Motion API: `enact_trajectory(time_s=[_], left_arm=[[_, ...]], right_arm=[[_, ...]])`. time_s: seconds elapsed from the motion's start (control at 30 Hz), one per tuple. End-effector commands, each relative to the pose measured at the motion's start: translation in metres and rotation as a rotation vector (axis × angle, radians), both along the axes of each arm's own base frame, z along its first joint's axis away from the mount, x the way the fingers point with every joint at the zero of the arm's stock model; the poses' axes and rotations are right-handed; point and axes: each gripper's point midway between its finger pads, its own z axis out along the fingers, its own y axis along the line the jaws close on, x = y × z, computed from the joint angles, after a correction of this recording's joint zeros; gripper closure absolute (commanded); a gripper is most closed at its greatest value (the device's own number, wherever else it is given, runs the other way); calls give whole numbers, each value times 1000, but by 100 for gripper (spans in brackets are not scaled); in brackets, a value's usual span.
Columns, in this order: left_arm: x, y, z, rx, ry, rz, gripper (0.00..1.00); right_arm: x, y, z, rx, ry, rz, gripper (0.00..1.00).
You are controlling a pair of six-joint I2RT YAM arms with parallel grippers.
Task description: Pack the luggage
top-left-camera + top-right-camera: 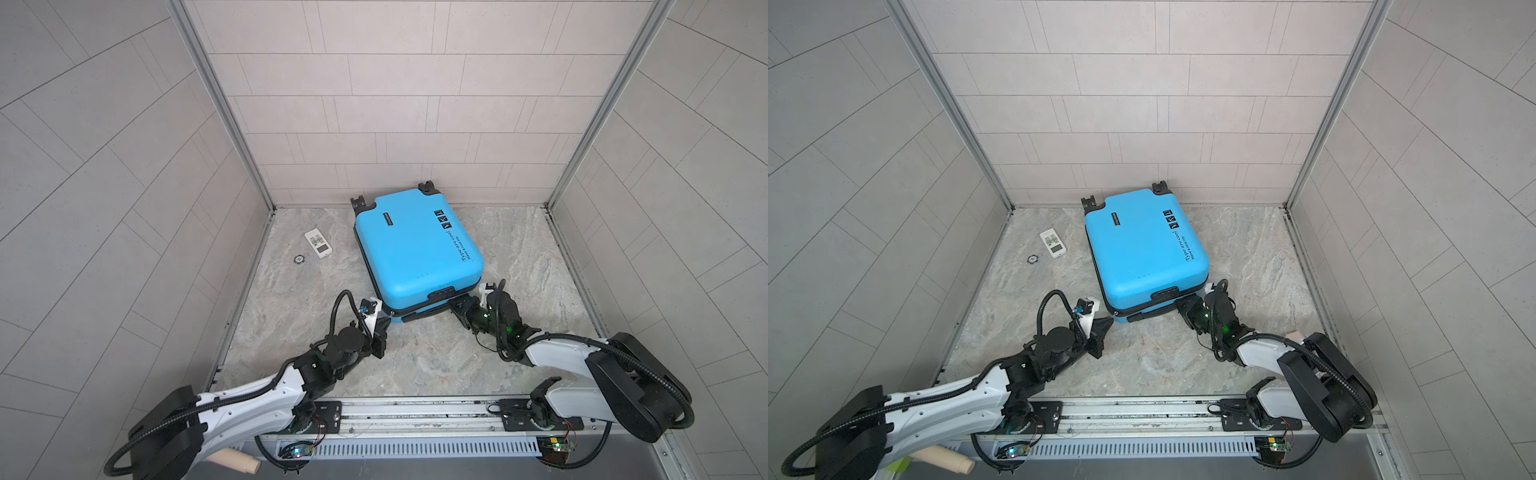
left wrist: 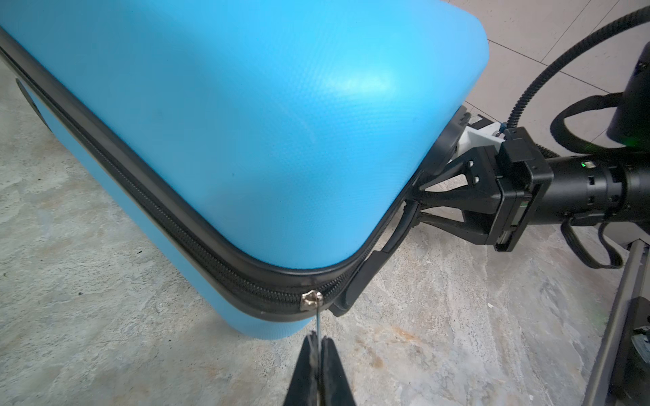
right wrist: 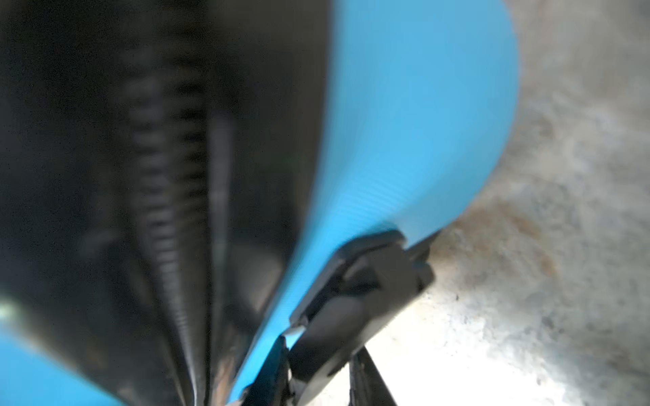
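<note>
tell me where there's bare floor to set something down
Free: the floor between the luggage and the right wall, and the front floor between both arms. Crowded: the luggage's near edge, where the left gripper pinches the zipper pull and the right gripper sits; a remote and disc lie back left.

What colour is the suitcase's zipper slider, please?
Silver; the zipper slider sits in a black zipper band, best seen in the left wrist view.
</note>
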Motion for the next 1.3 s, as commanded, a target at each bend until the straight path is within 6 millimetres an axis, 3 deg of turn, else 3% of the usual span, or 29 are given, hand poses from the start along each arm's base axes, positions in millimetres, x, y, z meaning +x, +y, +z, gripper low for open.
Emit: enact_trajectory(time_s=[0.0,0.1,0.37,0.7,0.9,1.03,1.27], left_arm=[[-8,-15,13,-54,-2,-78,100],[-9,-18,14,-58,-1,-91,100],[-19,-40,21,-70,1,-183,100],[-33,-85,14,-46,-42,-241,100],[-31,-110,28,-84,-75,-258,100],[-28,-118,33,-93,-113,-238,100],[-25,-109,61,-95,-279,-110,100]], right_arm=[[15,-8,10,-16,-72,-69,86],[14,-4,11,-16,-78,-64,100],[8,9,11,-24,-87,-82,100],[3,46,11,-1,-95,-63,100],[-1,60,4,43,-94,-66,100],[-5,63,6,49,-107,-72,100],[-12,56,19,15,-134,-91,100]])
